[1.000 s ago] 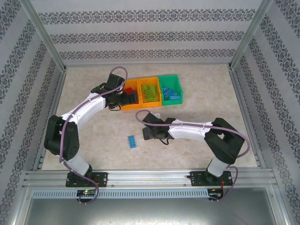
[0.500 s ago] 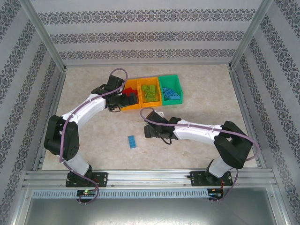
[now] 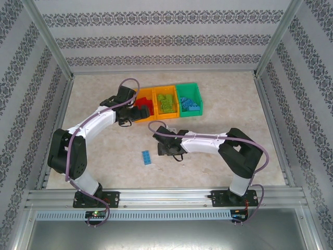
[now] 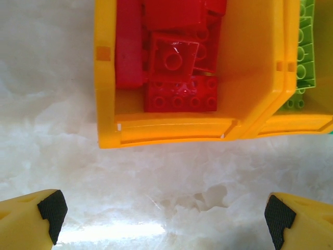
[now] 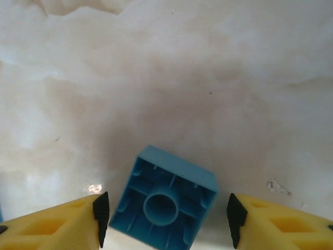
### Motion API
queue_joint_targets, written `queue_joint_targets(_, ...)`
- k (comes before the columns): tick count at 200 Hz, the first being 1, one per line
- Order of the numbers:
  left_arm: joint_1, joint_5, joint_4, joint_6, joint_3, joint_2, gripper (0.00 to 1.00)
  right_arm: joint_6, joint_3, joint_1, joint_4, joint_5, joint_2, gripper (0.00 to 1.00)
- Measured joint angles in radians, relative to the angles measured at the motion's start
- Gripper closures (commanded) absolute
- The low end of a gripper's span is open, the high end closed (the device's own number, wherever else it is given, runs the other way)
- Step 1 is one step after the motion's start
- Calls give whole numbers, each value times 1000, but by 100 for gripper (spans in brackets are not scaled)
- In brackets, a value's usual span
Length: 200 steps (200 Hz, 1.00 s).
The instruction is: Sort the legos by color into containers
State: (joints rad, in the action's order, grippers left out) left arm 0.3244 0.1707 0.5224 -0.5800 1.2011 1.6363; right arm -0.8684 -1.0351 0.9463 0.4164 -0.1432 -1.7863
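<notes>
A blue square lego lies upside down on the table between the fingers of my right gripper. The jaws stand open, with a narrow gap on each side of the brick. In the top view the right gripper is low over the table's middle, and another blue lego lies to its left. My left gripper hangs wide open and empty in front of the left orange-yellow container, which holds red legos. The left gripper is at that container.
The middle orange-yellow container holds lime green legos. The green container to its right holds blue legos. The three stand in a row at the back. Metal frame rails border the table.
My right gripper has stayed over the blue square lego, and its jaws have narrowed around it. The left arm has barely moved.
</notes>
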Motion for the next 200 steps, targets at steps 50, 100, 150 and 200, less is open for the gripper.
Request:
queue_joint_targets(50,-5,-7,0,1,-24,-19,1,8,-30,-15,51,-16,-15,66)
queue_joint_targets(100,-5,-14,0,5,-80,-83,1,76,-32,-84,50,-36,60,68)
queue_joint_targets(150,-5,-14,1,5,-158,-149,0,186,-130,-214,43,-40,107,68)
queue_joint_targets(200,7,4,4,4,-240,-218,0,279,-237,-405,40,-27,105,67)
